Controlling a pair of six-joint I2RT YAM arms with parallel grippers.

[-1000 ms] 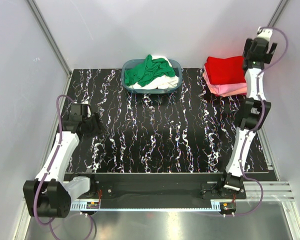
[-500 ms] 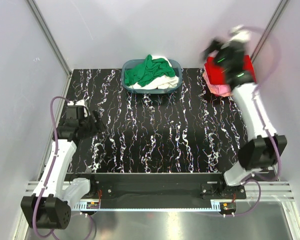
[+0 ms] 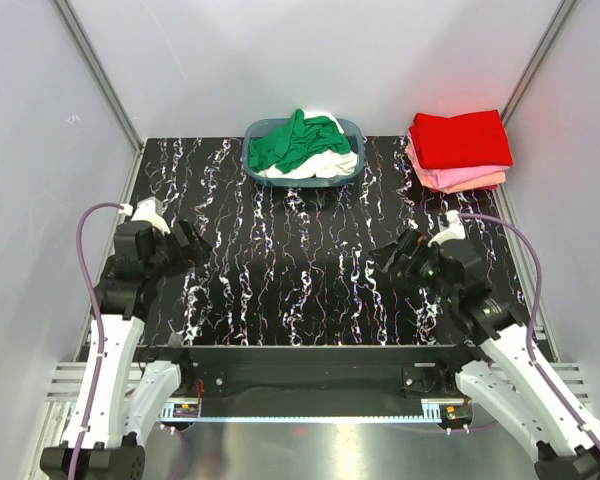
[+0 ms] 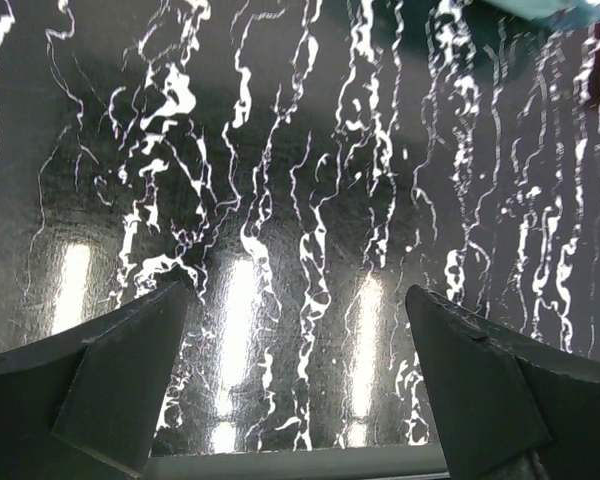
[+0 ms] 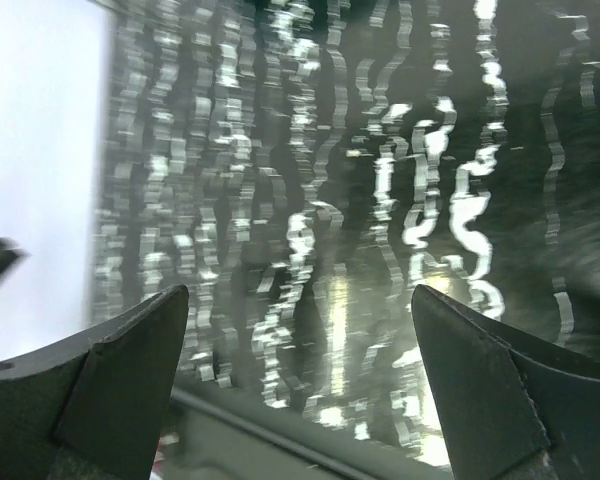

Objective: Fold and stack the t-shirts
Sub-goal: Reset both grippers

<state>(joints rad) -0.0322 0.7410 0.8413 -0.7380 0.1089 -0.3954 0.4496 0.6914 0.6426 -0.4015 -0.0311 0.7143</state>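
A folded bright red t-shirt (image 3: 460, 139) lies on top of folded pink (image 3: 462, 179) and salmon shirts at the table's far right corner. A crumpled green t-shirt (image 3: 295, 141) and a white one (image 3: 325, 166) fill the blue-grey basket (image 3: 352, 128) at the far middle. My left gripper (image 3: 196, 250) is open and empty over the table's left side; the left wrist view (image 4: 295, 300) shows only bare table between its fingers. My right gripper (image 3: 392, 262) is open and empty above the table's right-middle, well short of the stack; the blurred right wrist view (image 5: 300, 300) shows table and a white surface at left.
The black white-veined table top (image 3: 310, 270) lies between the arms. Grey booth walls with metal posts (image 3: 95, 70) close in the left, right and far sides. The table's near edge (image 3: 300, 352) runs along the arm bases.
My right arm has swung from the red stack at the far right down and toward the near middle of the table. My left gripper has risen slightly.
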